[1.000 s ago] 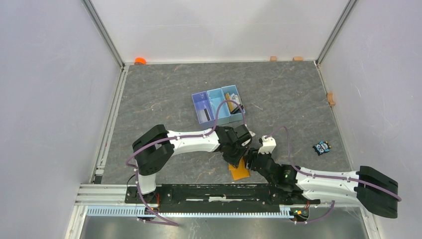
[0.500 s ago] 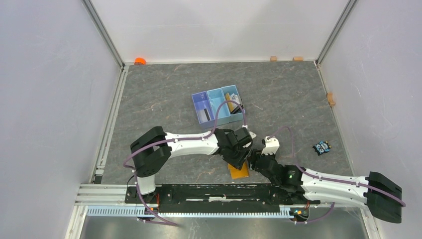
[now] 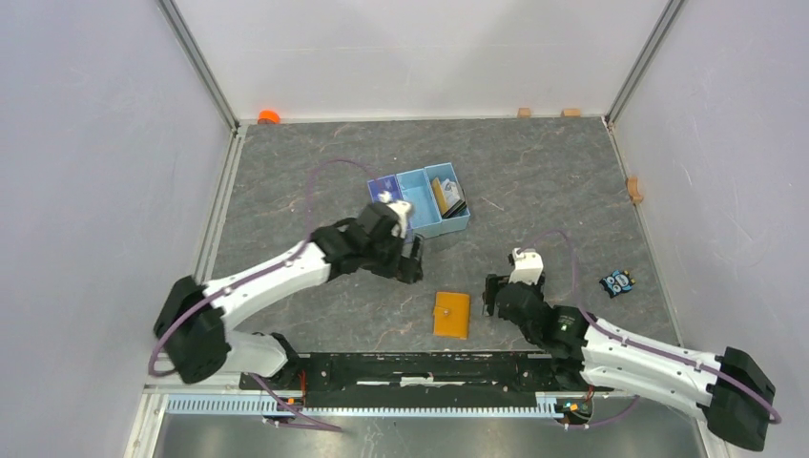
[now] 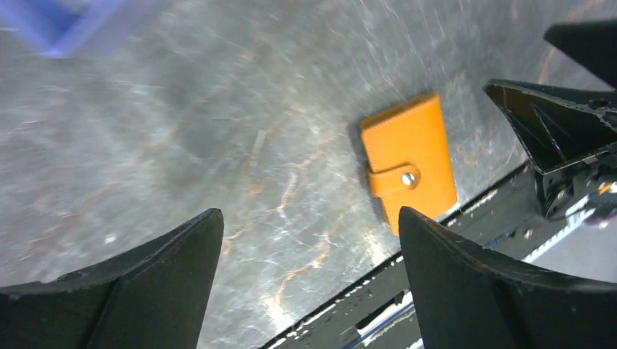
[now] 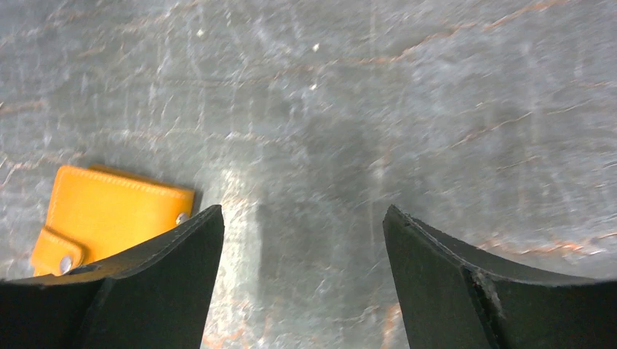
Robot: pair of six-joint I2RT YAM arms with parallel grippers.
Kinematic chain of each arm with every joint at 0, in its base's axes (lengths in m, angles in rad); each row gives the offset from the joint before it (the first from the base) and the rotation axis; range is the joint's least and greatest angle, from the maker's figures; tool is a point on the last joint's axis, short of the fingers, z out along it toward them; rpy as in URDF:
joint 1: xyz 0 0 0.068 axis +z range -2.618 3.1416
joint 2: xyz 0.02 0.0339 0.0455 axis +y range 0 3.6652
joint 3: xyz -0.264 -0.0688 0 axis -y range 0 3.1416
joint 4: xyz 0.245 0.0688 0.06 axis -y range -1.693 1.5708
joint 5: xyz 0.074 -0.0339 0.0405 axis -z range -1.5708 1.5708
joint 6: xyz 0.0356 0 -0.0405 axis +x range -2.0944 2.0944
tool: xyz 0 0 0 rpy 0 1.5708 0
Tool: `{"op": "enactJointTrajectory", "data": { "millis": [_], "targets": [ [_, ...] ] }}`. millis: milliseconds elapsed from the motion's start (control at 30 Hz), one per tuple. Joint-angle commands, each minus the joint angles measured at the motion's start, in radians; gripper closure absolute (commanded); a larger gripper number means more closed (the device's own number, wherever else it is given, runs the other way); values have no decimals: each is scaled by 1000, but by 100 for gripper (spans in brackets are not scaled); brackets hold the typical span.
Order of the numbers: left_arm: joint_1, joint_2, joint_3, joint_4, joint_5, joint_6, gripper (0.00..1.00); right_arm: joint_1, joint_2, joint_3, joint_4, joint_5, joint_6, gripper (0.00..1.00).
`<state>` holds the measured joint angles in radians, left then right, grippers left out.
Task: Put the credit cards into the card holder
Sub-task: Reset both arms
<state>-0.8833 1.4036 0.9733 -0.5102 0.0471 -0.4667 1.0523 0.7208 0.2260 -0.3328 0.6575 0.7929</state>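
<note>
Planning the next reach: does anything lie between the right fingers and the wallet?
Nothing visible does. The right gripper hangs open just beside the closed orange wallet, with only bare table between them. The left gripper is open too, off toward the blue tray.

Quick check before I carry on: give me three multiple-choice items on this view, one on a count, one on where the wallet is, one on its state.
1. How many compartments does the blue tray have? A two; B three; C five.
2. Where is the wallet? A in the tray; B flat on the table, apart from the tray; C leaning on the back wall.
3. The wallet is: A closed, tab snapped over; B spread open; C standing on edge.
Answers: B, two dividers split it into three; B, it lies on the grey surface near the front; A, the left wrist view shows the tab's snap across the closed cover.
</note>
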Motion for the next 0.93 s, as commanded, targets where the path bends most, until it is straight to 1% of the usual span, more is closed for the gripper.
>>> {"op": "enactJointTrajectory", "data": {
  "millis": [0,67,200,233,367,467,533,700,900],
  "targets": [
    [167,-180,-69,8,11,52,1,-123,-33,57,0,-74,-147,11],
    [253,-244,-92,-30,-11,67,0,-189,-49,81,-18,-93,-194,3],
    [434,-368,-133,-99,-21,104,0,-330,-77,142,-51,-169,-289,2],
    [459,-398,-137,-114,-42,103,0,-366,-87,153,-54,-183,-308,2],
    [462,-552,-146,-115,-174,111,0,-456,-136,177,-34,-191,-386,2],
    [463,-652,-165,-91,-197,135,0,-477,-181,173,5,-166,-425,2],
    [463,-689,-174,-83,-204,133,0,-478,-205,168,29,-150,-446,2],
    [462,-687,-153,-110,-252,142,0,-479,-229,174,37,-127,-476,2],
    [462,-694,-148,-117,-256,139,0,-479,-268,173,44,-109,-514,2]
  ]
}}
